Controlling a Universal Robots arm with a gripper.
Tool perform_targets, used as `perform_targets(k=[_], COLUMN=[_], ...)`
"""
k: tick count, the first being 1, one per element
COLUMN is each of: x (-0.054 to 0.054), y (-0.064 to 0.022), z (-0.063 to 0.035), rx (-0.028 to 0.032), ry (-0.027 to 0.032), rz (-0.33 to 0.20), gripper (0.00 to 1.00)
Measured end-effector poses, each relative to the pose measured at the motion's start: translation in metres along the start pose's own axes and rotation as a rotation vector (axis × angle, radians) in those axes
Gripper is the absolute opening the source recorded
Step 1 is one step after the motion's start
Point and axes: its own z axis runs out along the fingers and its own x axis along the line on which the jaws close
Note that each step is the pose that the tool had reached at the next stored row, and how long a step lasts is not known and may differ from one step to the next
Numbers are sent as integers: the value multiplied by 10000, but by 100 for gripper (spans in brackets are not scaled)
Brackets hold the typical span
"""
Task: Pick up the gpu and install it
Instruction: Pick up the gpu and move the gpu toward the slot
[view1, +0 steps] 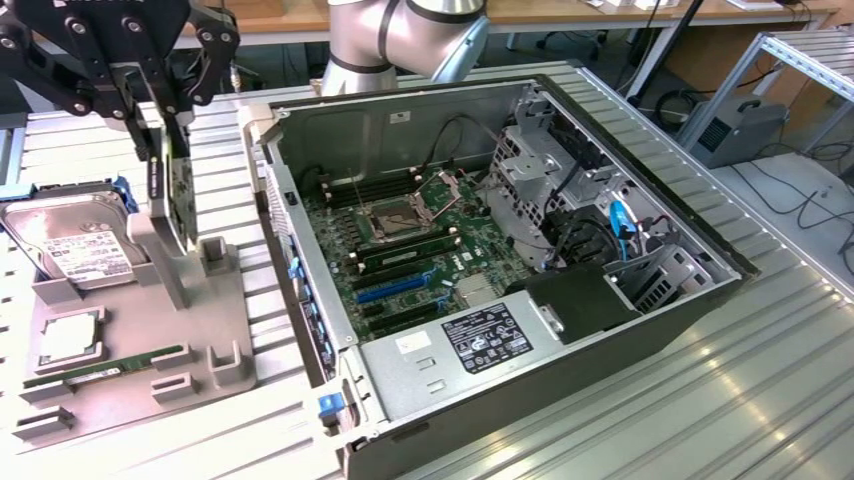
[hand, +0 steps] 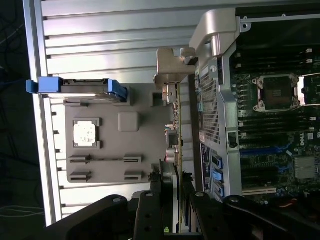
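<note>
The gripper (view1: 156, 120) has its fingers (hand: 161, 186) partly closed on either side of the gpu (view1: 174, 200), pinching its upper edge. The card hangs on edge above the grey tray's (view1: 147, 300) edge beside the computer case (view1: 400, 110). The card is lifted, not seated. From the wrist it shows edge-on, its face hidden, its silver bracket (hand: 170, 67) at the far end.
</note>
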Motion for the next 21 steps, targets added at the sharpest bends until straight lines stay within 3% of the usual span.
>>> perform_targets(k=[21], x=[-133], y=[5], z=[3], rx=[1], ry=[1], rz=[0], gripper=[27])
